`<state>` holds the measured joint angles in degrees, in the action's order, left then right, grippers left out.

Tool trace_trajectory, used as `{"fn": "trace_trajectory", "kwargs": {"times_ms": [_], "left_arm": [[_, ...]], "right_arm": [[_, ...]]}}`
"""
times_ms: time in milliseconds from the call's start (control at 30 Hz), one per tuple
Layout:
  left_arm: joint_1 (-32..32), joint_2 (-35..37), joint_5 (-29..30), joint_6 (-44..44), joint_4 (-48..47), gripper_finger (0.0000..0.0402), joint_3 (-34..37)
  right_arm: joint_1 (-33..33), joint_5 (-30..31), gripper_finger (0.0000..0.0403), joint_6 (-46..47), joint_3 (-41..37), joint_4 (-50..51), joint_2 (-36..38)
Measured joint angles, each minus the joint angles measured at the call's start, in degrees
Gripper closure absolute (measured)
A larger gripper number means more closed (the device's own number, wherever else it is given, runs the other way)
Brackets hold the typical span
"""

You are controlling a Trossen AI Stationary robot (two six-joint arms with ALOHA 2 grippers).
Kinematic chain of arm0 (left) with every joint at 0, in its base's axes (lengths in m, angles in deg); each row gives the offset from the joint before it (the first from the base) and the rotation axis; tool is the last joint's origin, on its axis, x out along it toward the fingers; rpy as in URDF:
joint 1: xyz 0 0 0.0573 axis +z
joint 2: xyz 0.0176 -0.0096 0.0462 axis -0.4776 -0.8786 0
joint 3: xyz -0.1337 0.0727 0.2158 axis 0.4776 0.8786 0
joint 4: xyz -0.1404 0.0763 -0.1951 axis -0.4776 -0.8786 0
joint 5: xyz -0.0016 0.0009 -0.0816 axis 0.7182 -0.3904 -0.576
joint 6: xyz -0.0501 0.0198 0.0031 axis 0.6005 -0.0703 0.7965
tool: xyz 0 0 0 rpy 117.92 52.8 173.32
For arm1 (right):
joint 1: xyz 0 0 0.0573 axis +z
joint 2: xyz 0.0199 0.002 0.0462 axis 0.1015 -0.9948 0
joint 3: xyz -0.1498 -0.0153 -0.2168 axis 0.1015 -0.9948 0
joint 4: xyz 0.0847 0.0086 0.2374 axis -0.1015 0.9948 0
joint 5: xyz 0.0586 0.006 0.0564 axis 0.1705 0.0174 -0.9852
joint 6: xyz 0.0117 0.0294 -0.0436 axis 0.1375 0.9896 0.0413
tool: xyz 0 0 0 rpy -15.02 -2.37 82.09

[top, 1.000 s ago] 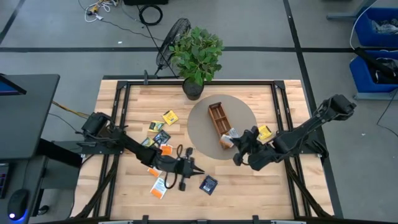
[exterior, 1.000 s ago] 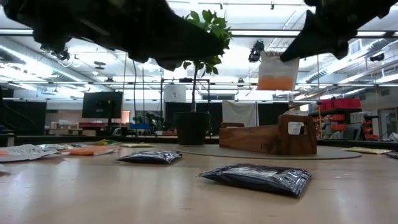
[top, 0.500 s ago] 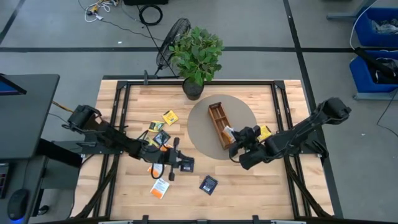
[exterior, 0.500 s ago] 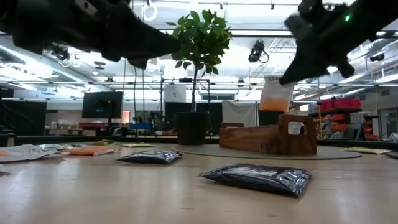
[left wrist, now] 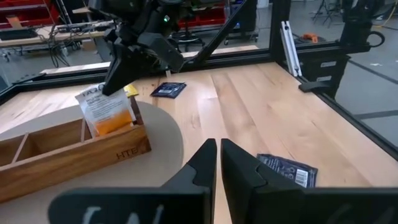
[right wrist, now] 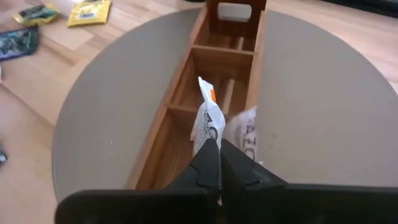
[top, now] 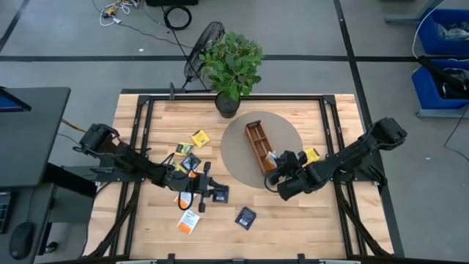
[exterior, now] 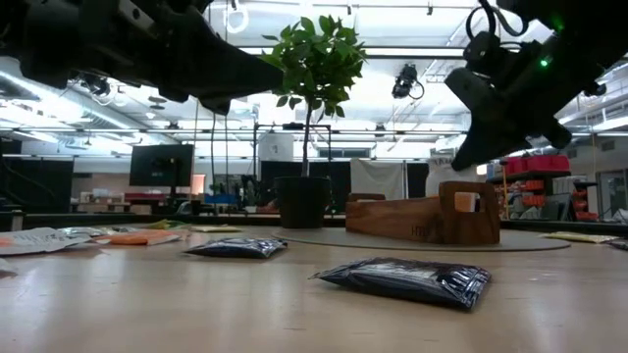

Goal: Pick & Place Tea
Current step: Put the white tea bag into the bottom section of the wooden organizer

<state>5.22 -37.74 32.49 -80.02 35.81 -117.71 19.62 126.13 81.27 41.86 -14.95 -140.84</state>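
Note:
My right gripper (top: 275,164) hangs over the near end of the long wooden tray (top: 258,143), which lies on a round grey mat (top: 238,161). It is shut on an orange-and-white sachet (left wrist: 106,109) standing in the tray's end compartment. A second white sachet (right wrist: 245,140) lies beside it in the tray. My left gripper (top: 222,194) hovers shut and empty over the near-left table, with a navy sachet (left wrist: 288,169) lying flat ahead of it. Other sachets lie flat on the wood: navy (top: 245,217), orange-and-white (top: 188,221), yellow (top: 200,137). My right gripper pinches the sachet's upper edge (right wrist: 210,134) between its two fingers, near a top corner (left wrist: 99,94). It comes slanting down from the table's right near side. The sachet stands upright with its lower part inside the tray's near-end compartment, hidden behind the tray wall (left wrist: 134,146).
A potted plant (top: 229,62) stands at the far edge behind the mat. A yellow sachet (top: 311,155) lies right of the tray, and green-and-black ones (top: 190,162) lie near the left arm. Bare wood lies along the near edge. The black frame rails (top: 143,125) border the table.
My right gripper has come down and a little toward the tray, carrying the orange-and-white sachet from above the tray down into the near-end compartment; it stayed shut. My left arm drew back toward the table's left at first, then kept still.

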Motion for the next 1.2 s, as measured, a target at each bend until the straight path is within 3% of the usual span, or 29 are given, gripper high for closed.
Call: {"fn": "trace_trajectory", "kwargs": {"times_ms": [233, 700, 933, 1200], "left_arm": [[0.0, 0.0, 0.0, 0.04, -0.02, 0.0374, 0.0], [0.0, 0.0, 0.0, 1.87, -1.62, 0.0374, 0.0], [-0.91, 0.0, 0.0, 3.93, -4.25, 0.0374, -0.02], [-2.52, 3.05, 0.32, 13.35, -16.49, 0.0373, -0.07]], "right_arm": [[-0.02, -1.45, 0.036, -0.22, 0.0, 0.12, 0.0], [1.58, -1.09, 0.0204, -7.6, 0.01, -0.04, 3.5], [5.81, 4.01, 0.0184, -14.33, 0.02, -2.39, 4.13], [8.24, 7.38, 0.0183, -16.81, 0.02, -5.01, 4.15]]}}
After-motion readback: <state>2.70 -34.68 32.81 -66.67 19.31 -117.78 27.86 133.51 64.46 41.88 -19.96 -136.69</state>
